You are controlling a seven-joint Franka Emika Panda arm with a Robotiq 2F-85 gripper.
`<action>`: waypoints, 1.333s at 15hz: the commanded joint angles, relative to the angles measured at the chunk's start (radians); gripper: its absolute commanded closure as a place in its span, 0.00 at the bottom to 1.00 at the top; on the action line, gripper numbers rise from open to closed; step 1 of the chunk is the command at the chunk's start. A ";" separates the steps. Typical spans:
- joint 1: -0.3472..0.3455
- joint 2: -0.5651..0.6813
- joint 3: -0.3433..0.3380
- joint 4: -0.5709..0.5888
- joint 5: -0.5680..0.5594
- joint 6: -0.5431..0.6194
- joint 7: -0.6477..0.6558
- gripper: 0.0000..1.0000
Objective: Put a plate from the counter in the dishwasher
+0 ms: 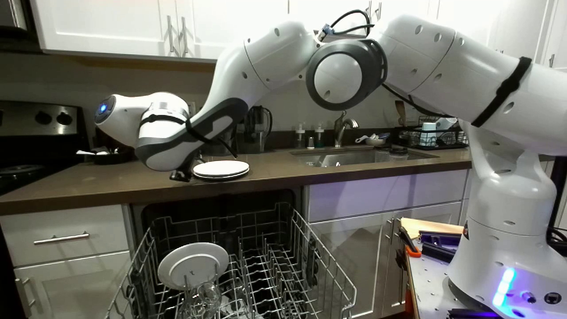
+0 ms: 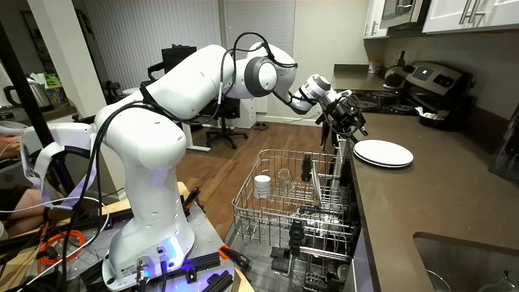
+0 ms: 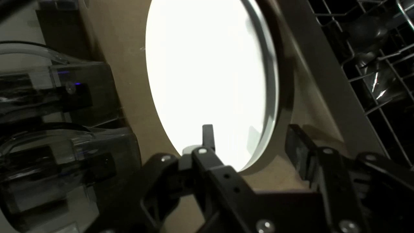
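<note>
The plate [image 2: 383, 151] is seen as a round, flat, shallow disc, plain white and thin at the rim. In the wrist view its face is washed out to a blank white and foreshortened into a long oval, with a grey band along one side. It is found lying level on the dark brown bench [image 2: 429, 207], near the front edge, above the dishwasher [image 1: 208, 201], whose wire rack [image 1: 325, 252] is drawn out. Two rims can be counted in an exterior view, one directly under the other, so the plate is carried by one lower plate [image 2: 387, 166].

One hand [image 3: 250, 137] is shown at the end of this stack. Its two fingers [image 3: 298, 150] are spread well apart and nothing is gripped; in the wrist view one is seen across the plate's face, the other over the bench beside the rim. Whether the plate is touched cannot be told.

In the wire rack, one white dish [image 1: 192, 252] with a ringed centre is propped on edge, and one white cup [image 2: 262, 186] is set apart from it. Clear glasses [image 1: 204, 297] are also held there, their number not to be made out. On the bench, two clear jugs [image 3: 90, 87], two pump bottles [image 1: 300, 137] and one faucet [image 1: 339, 130] are counted.
</note>
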 commanded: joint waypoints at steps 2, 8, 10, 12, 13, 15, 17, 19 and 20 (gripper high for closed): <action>-0.012 -0.035 0.009 -0.048 0.013 0.003 -0.009 0.73; -0.017 -0.035 0.012 -0.057 0.014 0.005 -0.009 0.96; -0.016 -0.030 0.015 -0.052 0.010 -0.004 -0.012 0.92; -0.016 -0.031 0.018 -0.051 0.012 -0.005 -0.014 0.94; -0.015 -0.030 0.018 -0.047 0.013 -0.009 -0.016 0.93; -0.008 -0.027 0.013 -0.040 0.006 -0.021 -0.018 0.91; 0.000 -0.022 0.008 -0.030 0.000 -0.035 -0.020 0.92; 0.009 -0.015 0.006 -0.020 -0.007 -0.052 -0.022 0.93; 0.012 -0.011 0.006 -0.014 -0.009 -0.060 -0.024 0.93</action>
